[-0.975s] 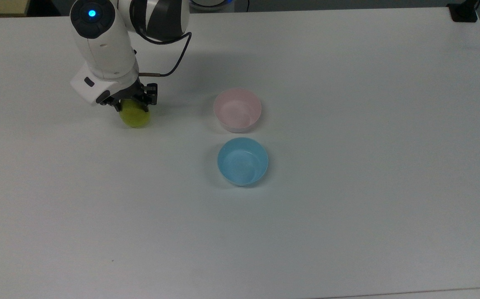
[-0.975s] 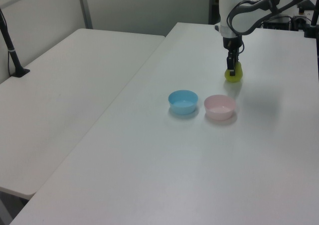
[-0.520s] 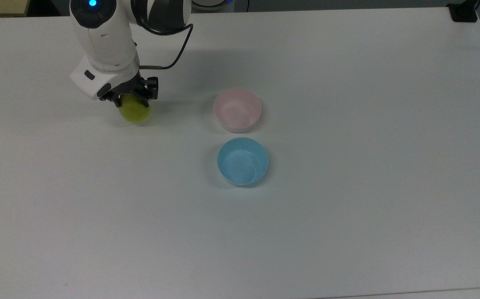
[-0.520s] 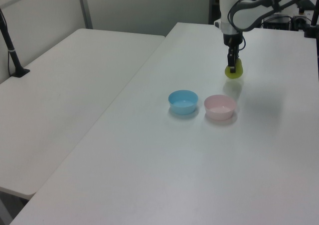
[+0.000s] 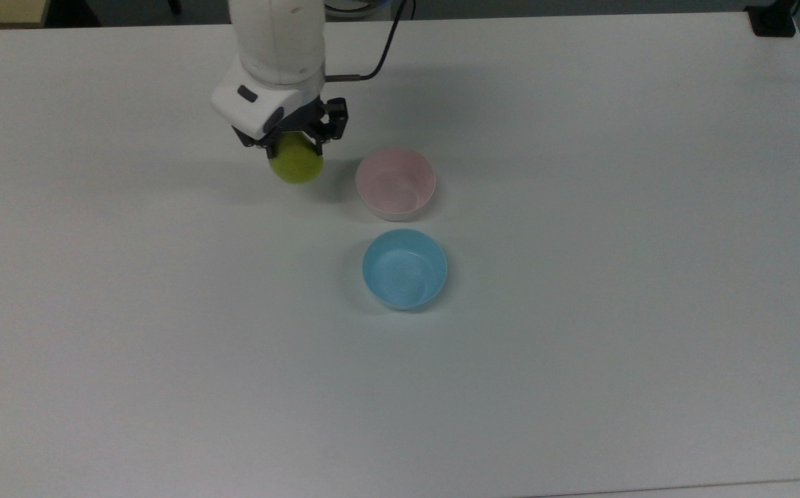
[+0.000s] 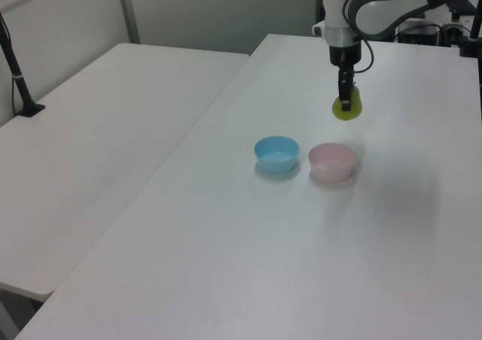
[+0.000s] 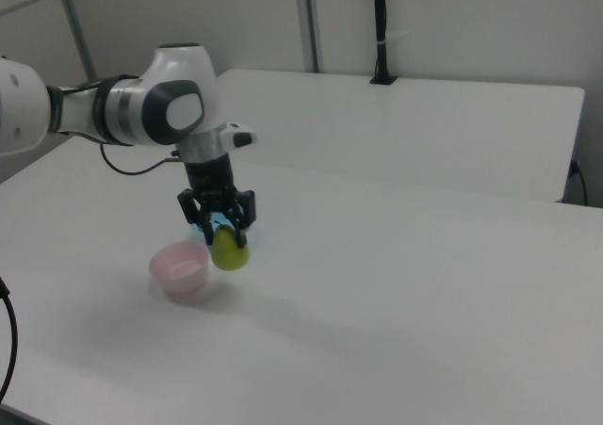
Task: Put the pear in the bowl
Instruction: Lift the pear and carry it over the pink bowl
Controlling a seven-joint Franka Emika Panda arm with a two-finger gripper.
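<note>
Right view: arm reaching down, pincer (image 7: 218, 225) clamped on pear (image 7: 229, 251), raised off table beside pink bowl (image 7: 181, 268).

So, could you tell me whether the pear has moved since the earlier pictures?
Yes: held in the gripper, the pear moved toward the top view's right, closer to the pink bowl.

White rounded arm links (image 7: 113, 109) are seen, joined by dark grey joint bands. A white wrist block (image 5: 261, 104) with two small dark oval marks is shown. A black two-finger gripper (image 5: 297, 143) is fitted below it. A thin black cable (image 5: 372, 66) is looped from the wrist.
</note>
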